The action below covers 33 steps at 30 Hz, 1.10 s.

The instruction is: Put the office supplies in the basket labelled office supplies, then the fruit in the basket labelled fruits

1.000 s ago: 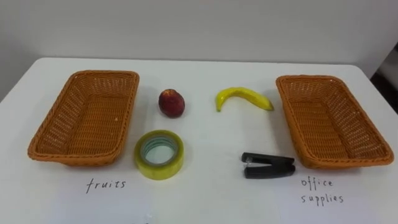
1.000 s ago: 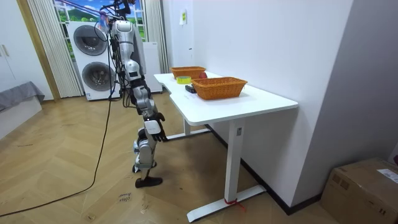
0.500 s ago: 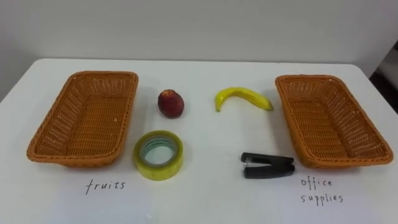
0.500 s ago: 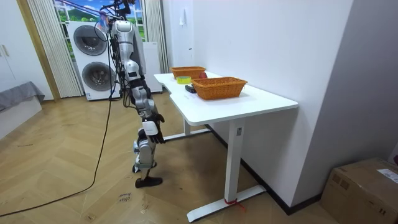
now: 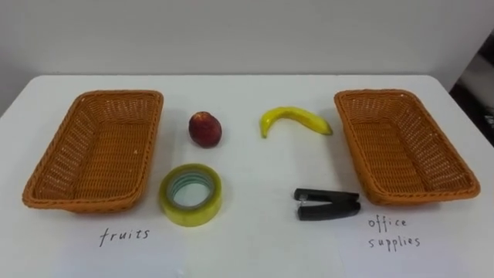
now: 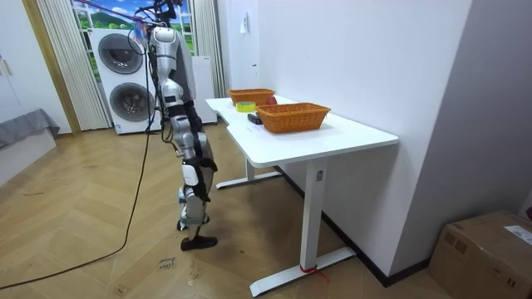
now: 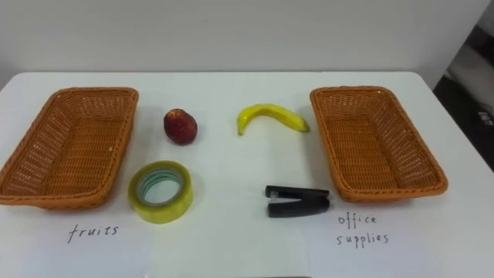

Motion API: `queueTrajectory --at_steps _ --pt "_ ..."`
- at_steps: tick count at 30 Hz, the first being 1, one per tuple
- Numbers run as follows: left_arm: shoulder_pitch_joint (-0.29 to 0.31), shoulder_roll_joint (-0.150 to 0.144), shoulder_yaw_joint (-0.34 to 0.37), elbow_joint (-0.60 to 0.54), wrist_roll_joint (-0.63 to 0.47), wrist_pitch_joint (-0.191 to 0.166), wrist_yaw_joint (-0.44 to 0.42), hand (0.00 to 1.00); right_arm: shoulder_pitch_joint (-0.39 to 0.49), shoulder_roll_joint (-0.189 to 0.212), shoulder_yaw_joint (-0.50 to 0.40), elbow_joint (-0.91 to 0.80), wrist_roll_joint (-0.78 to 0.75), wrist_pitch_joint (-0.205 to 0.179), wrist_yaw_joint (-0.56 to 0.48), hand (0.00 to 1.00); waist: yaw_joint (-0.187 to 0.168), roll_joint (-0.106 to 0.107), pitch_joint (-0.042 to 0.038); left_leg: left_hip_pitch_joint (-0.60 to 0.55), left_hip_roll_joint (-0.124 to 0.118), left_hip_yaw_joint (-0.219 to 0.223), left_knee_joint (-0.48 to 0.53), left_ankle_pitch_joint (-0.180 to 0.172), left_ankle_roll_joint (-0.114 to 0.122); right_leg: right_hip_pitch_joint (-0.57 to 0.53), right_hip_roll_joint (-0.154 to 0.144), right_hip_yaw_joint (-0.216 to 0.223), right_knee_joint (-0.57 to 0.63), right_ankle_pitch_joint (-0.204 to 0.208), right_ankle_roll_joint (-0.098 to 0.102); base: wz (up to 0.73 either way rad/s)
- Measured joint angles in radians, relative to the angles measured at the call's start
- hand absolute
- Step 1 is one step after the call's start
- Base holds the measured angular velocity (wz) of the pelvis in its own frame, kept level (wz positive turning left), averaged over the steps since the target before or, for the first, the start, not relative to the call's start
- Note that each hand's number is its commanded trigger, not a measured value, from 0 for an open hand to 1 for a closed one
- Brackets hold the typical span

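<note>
Right hand (image 6: 192, 174) hangs low, empty, open or closed impossible to tell; above it, banana (image 5: 296, 120) and stapler (image 5: 326, 205) lie between fruit basket (image 5: 93, 148) and office basket (image 5: 397, 144).

Two handwritten labels are legible from my station, both in dark pen on white paper sheets on the white rectangular table top (image 5: 247, 251). Toward the table's near left, the word "fruits" (image 5: 123, 235) stands just before the left brown woven wicker basket (image 5: 81, 205). Toward the table's near right, "office supplies" (image 5: 394, 232), set on two lines, stands just before the right brown woven wicker basket (image 5: 413, 198). I can read no other writing.
</note>
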Motion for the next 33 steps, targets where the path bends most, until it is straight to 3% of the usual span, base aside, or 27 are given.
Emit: queueTrajectory --at_steps 5,10,20,23,26,28,33 --pt "0.007 0.011 0.018 -0.009 -0.002 -0.015 0.024 0.00 0.001 -0.036 -0.104 -0.123 0.070 -0.004 -0.095 0.00 -0.013 -0.010 0.0015 0.008 0.000 0.007 0.000 0.000 0.000 -0.002 0.002 0.016 0.001 0.000 0.000 -0.08" --pt "0.025 0.025 0.019 -0.026 0.002 -0.034 0.038 0.00 -0.005 -0.078 -0.172 -0.267 0.063 -0.010 -0.209 0.00 -0.024 -0.034 0.0005 0.009 0.000 0.009 0.001 0.000 0.000 -0.007 0.003 0.025 0.004 -0.001 0.002 -0.04" --pt "0.038 0.036 0.022 -0.049 0.006 -0.033 0.035 0.00 -0.003 -0.093 -0.256 -0.520 0.059 -0.034 -0.429 0.00 -0.025 -0.043 0.0005 -0.019 -0.001 0.022 0.000 0.000 0.000 -0.047 0.003 0.045 0.017 0.002 0.005 -0.06" --pt "0.044 0.036 0.022 -0.075 0.012 -0.032 0.035 0.00 -0.008 -0.100 -0.263 -0.603 -0.009 -0.053 -0.489 0.00 -0.034 -0.044 0.0003 -0.020 -0.001 0.022 0.000 0.000 0.001 -0.047 0.003 0.043 0.017 0.002 0.005 0.00" --pt "0.049 0.035 0.021 -0.104 0.011 -0.032 0.035 0.00 -0.002 -0.102 -0.263 -0.673 -0.042 -0.048 -0.548 0.00 -0.038 -0.047 -0.0011 -0.015 -0.001 0.023 -0.010 0.004 0.005 -0.050 0.003 0.045 0.021 0.002 0.005 -0.03" --pt "0.049 0.035 0.021 -0.106 0.011 -0.032 0.035 0.00 -0.001 -0.102 -0.262 -0.771 -0.056 -0.042 -0.591 0.00 -0.042 -0.041 0.0036 -0.016 -0.001 0.041 -0.015 0.005 0.007 -0.068 0.002 0.055 0.037 0.000 0.005 -0.20" --pt "0.061 0.035 0.039 -0.109 0.021 -0.032 0.034 0.00 0.008 -0.107 -0.289 -1.023 -0.175 -0.050 -0.649 0.00 -0.050 -0.047 0.0049 -0.016 -0.001 0.052 -0.015 0.005 0.007 -0.080 0.003 0.068 0.050 -0.002 0.005 -0.12"
